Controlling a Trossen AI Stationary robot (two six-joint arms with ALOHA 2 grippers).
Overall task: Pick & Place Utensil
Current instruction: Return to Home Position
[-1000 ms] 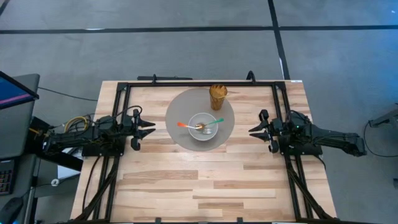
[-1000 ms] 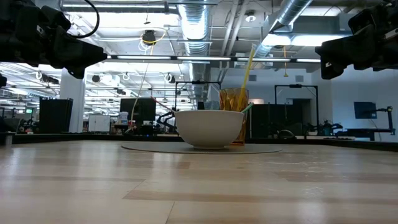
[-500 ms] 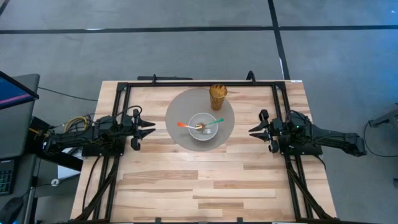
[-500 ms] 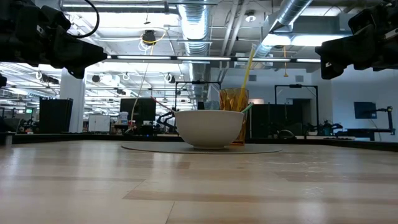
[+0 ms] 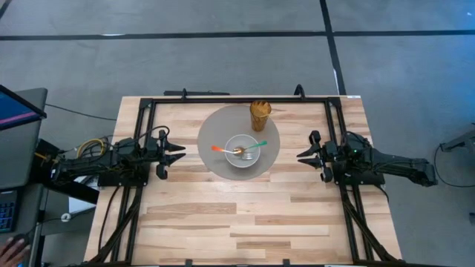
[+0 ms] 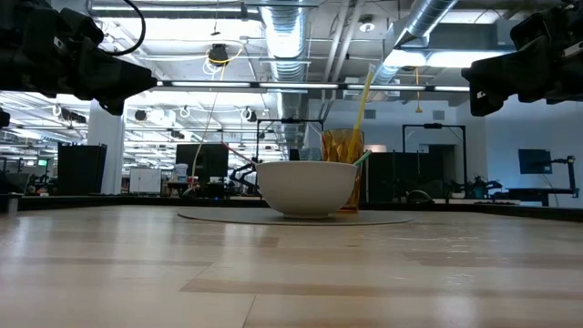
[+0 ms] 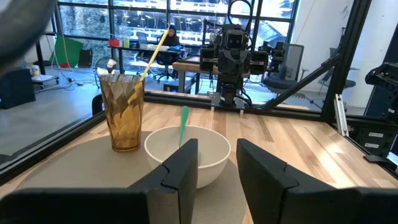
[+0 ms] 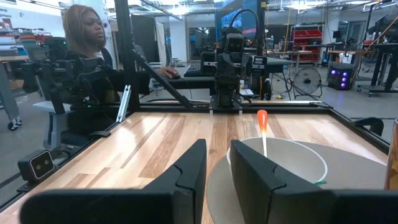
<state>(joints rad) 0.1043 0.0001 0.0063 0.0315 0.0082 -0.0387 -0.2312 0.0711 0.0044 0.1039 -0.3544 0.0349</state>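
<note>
- My left pincer (image 5: 177,153) is raised above the left side of the wooden surface (image 5: 245,215), pointing toward the middle. Its fingers are parted and hold nothing.
- My right pincer (image 5: 304,156) mirrors it on the right side. It also points inward, with its fingers apart and empty.
- Both pincers are well apart from the round gray placemat (image 5: 215,130), which lies between them.
- The white bowl (image 6: 308,187) rests on the placemat, roughly at its middle.
- The green spoon (image 5: 254,144) lies in the bowl, its handle leaning over the rim toward the right arm.
- An orange-tipped utensil (image 5: 217,149) also lies in the bowl, its handle pointing toward the left arm.
- The yellow cup (image 5: 260,113) stands upright on the placemat's far edge, near the bowl and toward the right arm's side.
- The yellow drinking straw (image 6: 363,96) stands tilted in the cup, rising well above its rim.
- In the right wrist view, a person (image 8: 87,50) sits in the room beyond the surface, behind the left arm.
</note>
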